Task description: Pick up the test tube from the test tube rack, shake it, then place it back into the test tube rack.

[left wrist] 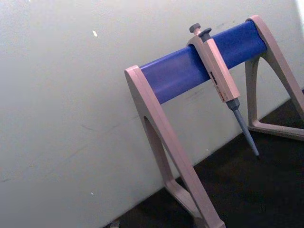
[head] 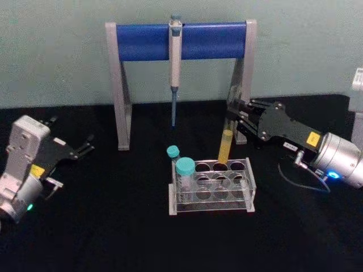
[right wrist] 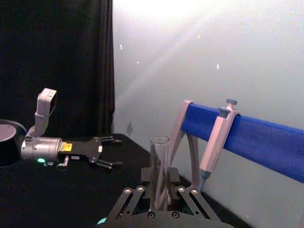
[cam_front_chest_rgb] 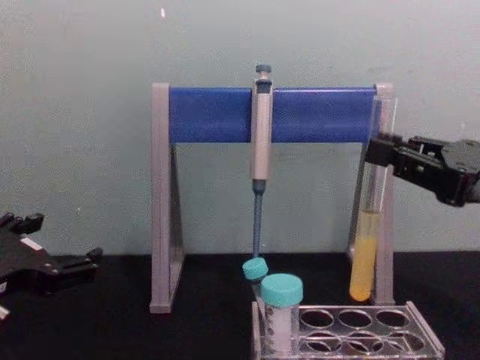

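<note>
Right arm reaches in from the right, wrist roughly level, right gripper [cam_front_chest_rgb: 379, 154] clamped on the upper part of the test tube [cam_front_chest_rgb: 367, 251]. Tube is near upright, yellow liquid at the bottom, hanging just above the back row of the test tube rack [head: 250, 190]. Left gripper [head: 74, 136] is parked on the far left, fingers apart, holding nothing

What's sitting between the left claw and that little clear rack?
Bare black table, nothing else, from the left gripper to the rack; the head view shows it.
</note>
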Motion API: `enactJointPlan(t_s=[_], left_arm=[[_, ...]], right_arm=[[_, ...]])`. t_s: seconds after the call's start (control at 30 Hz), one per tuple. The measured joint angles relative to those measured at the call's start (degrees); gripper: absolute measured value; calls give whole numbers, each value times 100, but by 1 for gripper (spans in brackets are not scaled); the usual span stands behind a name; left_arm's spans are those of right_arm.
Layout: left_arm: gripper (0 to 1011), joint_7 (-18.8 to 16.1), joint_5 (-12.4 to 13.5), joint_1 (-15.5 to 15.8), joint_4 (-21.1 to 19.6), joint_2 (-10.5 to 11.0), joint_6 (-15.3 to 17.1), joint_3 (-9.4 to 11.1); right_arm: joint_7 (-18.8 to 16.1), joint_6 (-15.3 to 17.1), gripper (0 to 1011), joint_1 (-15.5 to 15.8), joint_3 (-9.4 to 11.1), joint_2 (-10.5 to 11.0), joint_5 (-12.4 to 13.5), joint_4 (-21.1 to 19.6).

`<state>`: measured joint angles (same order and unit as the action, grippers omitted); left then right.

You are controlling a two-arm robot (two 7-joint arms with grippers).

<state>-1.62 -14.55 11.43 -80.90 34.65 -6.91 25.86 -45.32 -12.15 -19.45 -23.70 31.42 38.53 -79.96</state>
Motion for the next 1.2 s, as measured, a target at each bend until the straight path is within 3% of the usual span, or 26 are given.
enactJointPlan(t_s=[1.2], left_arm=[[1002, 0, 0, 0, 0, 0, 0, 0]], right_arm=[[21, 154, 228, -248, -323, -262, -428, 735]])
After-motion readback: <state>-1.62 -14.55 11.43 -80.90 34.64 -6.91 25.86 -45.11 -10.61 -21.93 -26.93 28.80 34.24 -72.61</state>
